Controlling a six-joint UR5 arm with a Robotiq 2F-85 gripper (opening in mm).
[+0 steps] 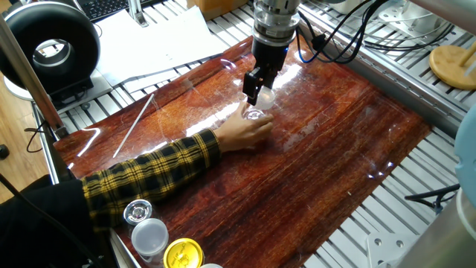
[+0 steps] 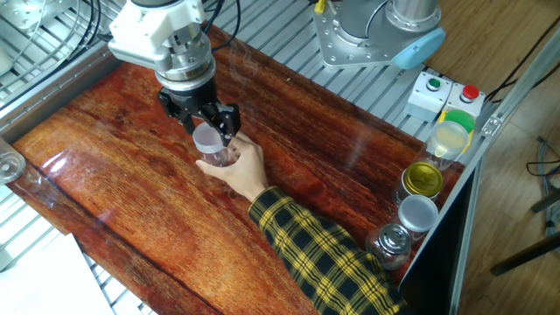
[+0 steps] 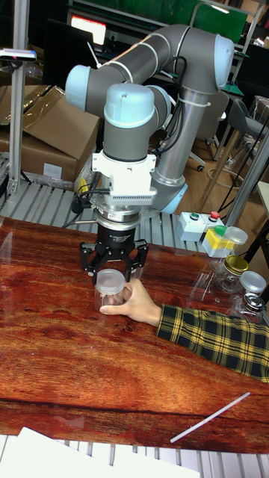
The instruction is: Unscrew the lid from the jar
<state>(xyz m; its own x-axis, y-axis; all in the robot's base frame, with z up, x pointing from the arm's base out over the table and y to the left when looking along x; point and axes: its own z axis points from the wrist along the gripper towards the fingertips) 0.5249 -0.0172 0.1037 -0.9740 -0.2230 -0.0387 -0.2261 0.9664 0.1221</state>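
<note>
The small clear jar (image 1: 254, 115) (image 2: 219, 157) (image 3: 113, 299) stands upright on the red-brown wooden table (image 1: 320, 149), gripped around its body by a person's hand (image 1: 239, 132) (image 2: 245, 168) (image 3: 140, 306) in a yellow plaid sleeve. Its translucent white lid (image 1: 265, 95) (image 2: 207, 137) (image 3: 110, 281) is on top. From straight above, my gripper (image 1: 259, 93) (image 2: 206, 131) (image 3: 110, 278) comes down over it, with a finger on each side, shut on the lid. Whether the lid is clear of the jar's threads cannot be told.
Other jars stand at the table edge: a yellow lid (image 1: 183, 254), a white-lidded jar (image 1: 149, 237) (image 2: 417, 213), a metallic-lidded one (image 1: 137, 211) (image 2: 423, 178). A white rod (image 1: 134, 123) (image 3: 209, 418) lies on the table. A button box (image 2: 442, 94) sits by the arm's base.
</note>
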